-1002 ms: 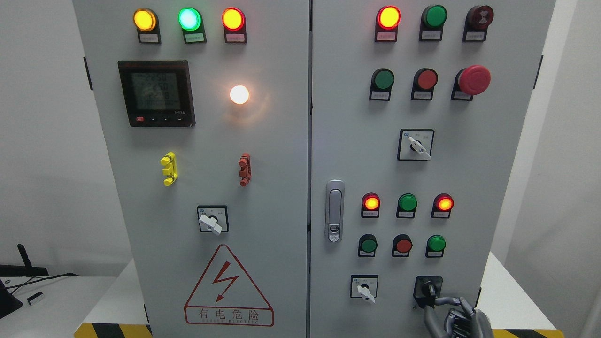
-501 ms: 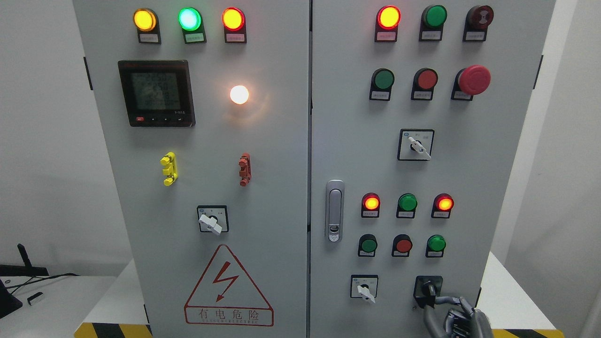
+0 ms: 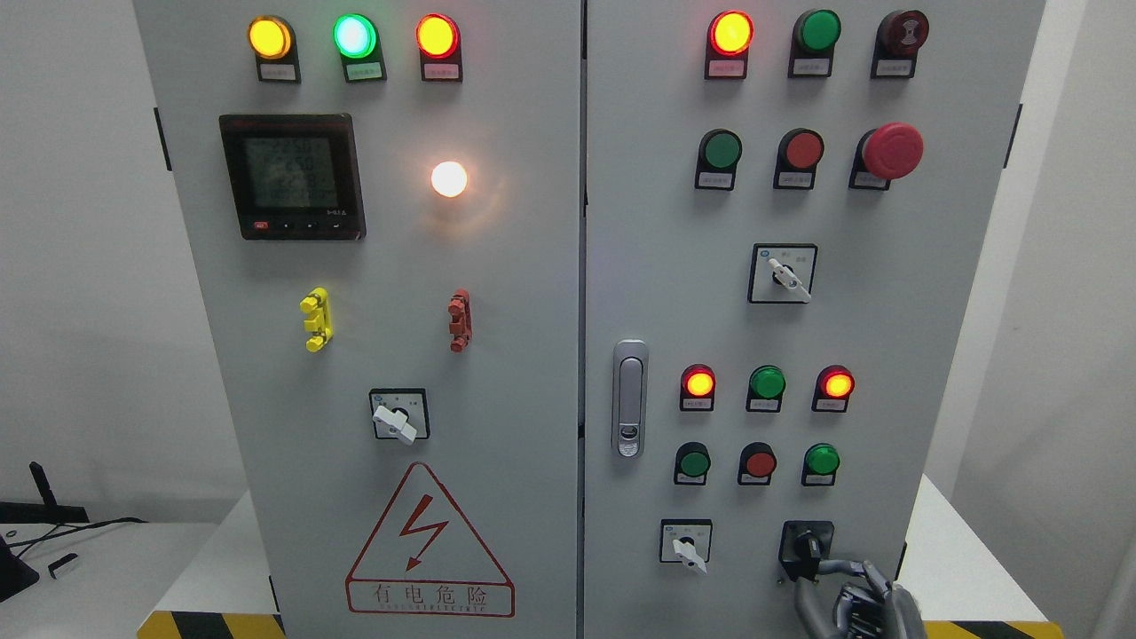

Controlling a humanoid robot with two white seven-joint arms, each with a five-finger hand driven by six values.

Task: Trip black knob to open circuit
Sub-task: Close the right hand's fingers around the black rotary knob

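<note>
right hand (image 3: pixel 856 603) | fingers (image 3: pixel 839 566) gripping black knob (image 3: pixel 806 545) | cabinet (image 3: pixel 497 266) lower right

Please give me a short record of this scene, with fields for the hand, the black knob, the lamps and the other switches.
Right hand: lower right corner, fingers reaching up to the black knob
Grasp: fingertips at the knob; closed or not, cannot tell
Left hand: not in view
Top left lamps: yellow, green, red, all lit
White selector switches: three, untouched
Emergency stop: untouched
</note>
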